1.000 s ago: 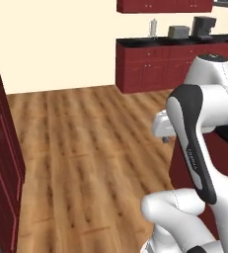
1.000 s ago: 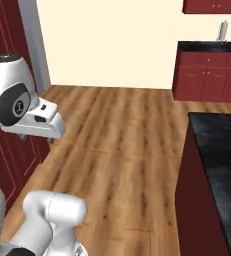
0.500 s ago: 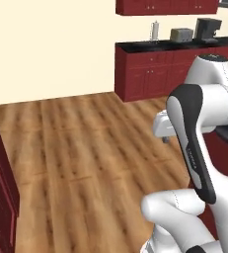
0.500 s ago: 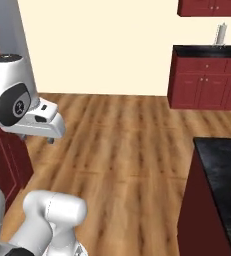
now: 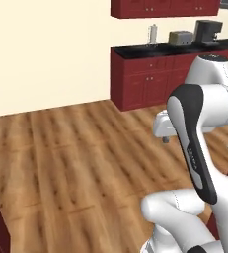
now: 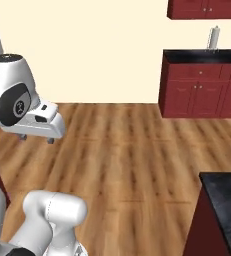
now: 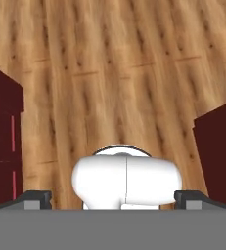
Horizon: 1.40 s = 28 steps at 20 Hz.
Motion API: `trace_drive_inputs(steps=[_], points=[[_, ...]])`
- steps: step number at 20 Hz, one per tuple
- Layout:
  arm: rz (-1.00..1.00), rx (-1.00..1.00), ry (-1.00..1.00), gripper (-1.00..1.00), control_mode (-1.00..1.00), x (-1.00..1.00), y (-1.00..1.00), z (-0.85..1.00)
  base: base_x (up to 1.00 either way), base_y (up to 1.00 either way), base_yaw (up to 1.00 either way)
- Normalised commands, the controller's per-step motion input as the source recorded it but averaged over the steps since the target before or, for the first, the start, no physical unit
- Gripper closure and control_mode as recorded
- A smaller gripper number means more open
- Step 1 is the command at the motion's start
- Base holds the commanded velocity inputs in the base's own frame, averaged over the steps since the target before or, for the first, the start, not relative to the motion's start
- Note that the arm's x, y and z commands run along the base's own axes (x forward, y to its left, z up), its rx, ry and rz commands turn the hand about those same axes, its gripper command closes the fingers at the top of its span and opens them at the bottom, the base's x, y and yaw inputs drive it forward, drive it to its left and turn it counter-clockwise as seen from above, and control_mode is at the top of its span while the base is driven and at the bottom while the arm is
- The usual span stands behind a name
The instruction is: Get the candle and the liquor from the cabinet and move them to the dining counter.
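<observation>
Open wooden floor (image 7: 114,73) stretches below and ahead of the hand, giving a wide lane between a dark red cabinet (image 7: 2,141) on one side and a dark red block (image 7: 219,151) on the other. Farther off, a black counter (image 5: 170,49) with appliances closes the way ahead.

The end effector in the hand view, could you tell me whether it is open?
Open: the end effector has its fingertips far apart, nothing between them.

Glossy wood plank floor (image 5: 81,148), black marbled counter (image 6: 227,200)
</observation>
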Motion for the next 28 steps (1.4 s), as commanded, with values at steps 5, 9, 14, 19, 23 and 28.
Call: trace_drive_inputs(steps=[5,9,14,19,23,28], points=[[0.00,0.00,0.00,-1.00,1.00,0.00,0.00,0.00,1.00,0.30,-0.25],[0.00,0.00,0.00,-1.00,1.00,0.00,0.00,0.00,1.00,0.39,-0.30],[0.00,0.00,0.00,-1.00,1.00,0.00,0.00,0.00,1.00,0.48,-0.38],[0.00,0.00,0.00,-1.00,1.00,0.00,0.00,0.00,1.00,0.66,-0.43],[0.00,0.00,0.00,-1.00,1.00,0.00,0.00,0.00,1.00,0.78,-0.46],[0.00,0.00,0.00,-1.00,1.00,0.00,0.00,0.00,0.97,0.87,-0.61]])
